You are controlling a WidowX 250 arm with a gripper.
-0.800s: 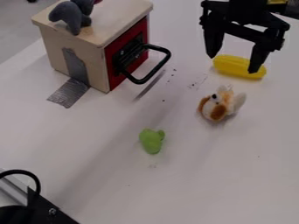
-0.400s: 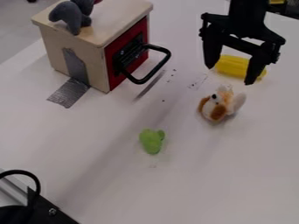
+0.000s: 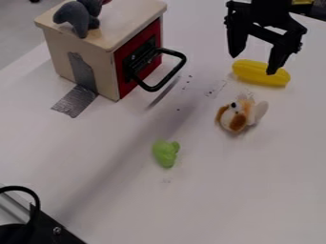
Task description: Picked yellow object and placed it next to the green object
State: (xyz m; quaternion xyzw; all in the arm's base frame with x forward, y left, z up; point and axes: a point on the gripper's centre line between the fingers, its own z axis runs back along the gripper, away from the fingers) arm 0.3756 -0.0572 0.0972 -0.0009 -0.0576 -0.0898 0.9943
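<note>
Well, in the camera view the gripper (image 3: 254,63) hangs at upper right, fingers spread and grasping nothing, by the oblong yellow toy (image 3: 259,74) on the table (image 3: 210,205). A plush dog (image 3: 237,117) lies near that toy; the small green toy (image 3: 166,153) sits well apart, lower left.

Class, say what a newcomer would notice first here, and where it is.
The black gripper hangs at the upper right, fingers apart, over a bright yellow object. Next comes the wooden box at the upper left, with its red door.
</note>
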